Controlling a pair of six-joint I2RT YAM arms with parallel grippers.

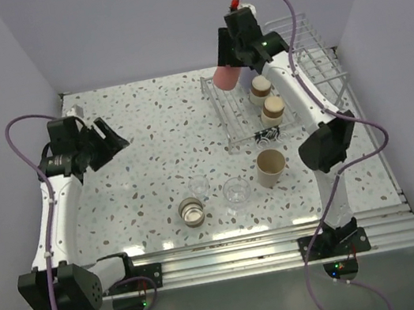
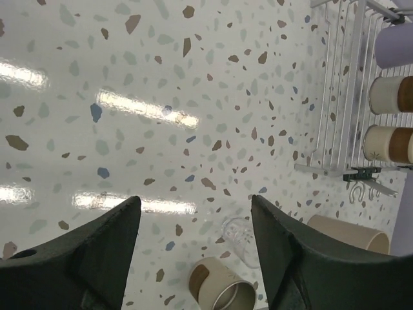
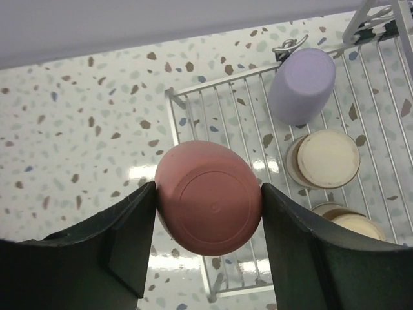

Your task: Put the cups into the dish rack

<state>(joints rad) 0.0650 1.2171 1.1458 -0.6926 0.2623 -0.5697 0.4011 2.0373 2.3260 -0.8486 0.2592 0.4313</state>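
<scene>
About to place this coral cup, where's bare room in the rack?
In the dish rack, the left strip under the coral cup is bare, between the left rim and the column of lavender cup and two cream-bottomed cups. That column is crowded.

White terrazzo table point(image 1: 139, 135), flecked brown, grey and blue all over. There's the coral-red cup point(image 3: 208, 197), one plain solid colour. The dish rack point(image 1: 237, 121) shows silvery-white wire. On it sit a lavender cup point(image 3: 302, 86) and 2 brown cups point(image 1: 261, 85) with cream bases. Toward the table's near edge: 1 beige cup point(image 1: 271, 168), 2 clear cups point(image 1: 199, 186), 1 brownish metallic cup point(image 1: 192, 211). The cables point(image 1: 18, 132) are purple.
</scene>
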